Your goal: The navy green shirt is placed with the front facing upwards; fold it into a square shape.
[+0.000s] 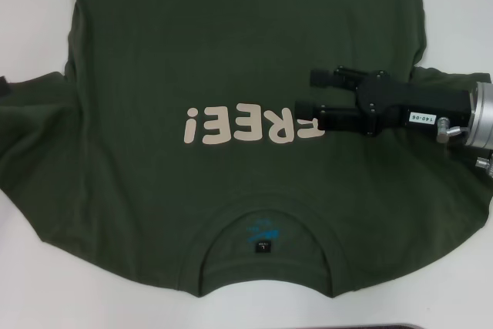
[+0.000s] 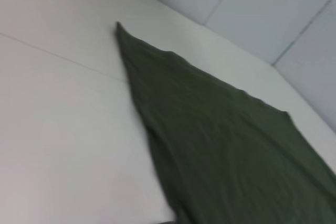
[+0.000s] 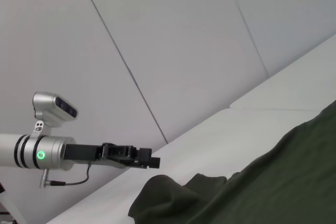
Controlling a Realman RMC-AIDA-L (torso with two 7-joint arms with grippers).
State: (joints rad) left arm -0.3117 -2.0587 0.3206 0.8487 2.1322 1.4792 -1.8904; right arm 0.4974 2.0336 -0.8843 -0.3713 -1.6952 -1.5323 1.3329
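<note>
- While the navy green shirt [image 1: 231,52] lies spread front-up across the white table [image 1: 31,5], collar toward me and hem far away, no fold shows anywhere: both sleeves are out to the sides and the body is a single layer.
- As I judge it, the whole job is ahead: sleeves and sides to bring in, then the length to double over until a square is left.
- Its cloth reads as soft matte cotton, dark olive, lying mostly smooth with shallow ripples toward the sleeves.
- Cream block letters [image 1: 246,125] spelling "FREE!" cross the chest, upside down from my head view, flat and slightly glossier than the knit.
- A ribbed collar [image 1: 269,199] curves around a small black neck tag [image 1: 263,246], with a faint blue print just above it.
- My right gripper [image 1: 312,98] reaches in from the right over the chest, beside the first letter, its two black fingers apart with nothing between them.
- My left gripper [image 3: 152,160] shows only in the right wrist view, hovering off the table near a bunched sleeve edge; whether it is apart or together I cannot tell.
- From the left wrist view, one shirt edge tapers to a point on bare tabletop.
</note>
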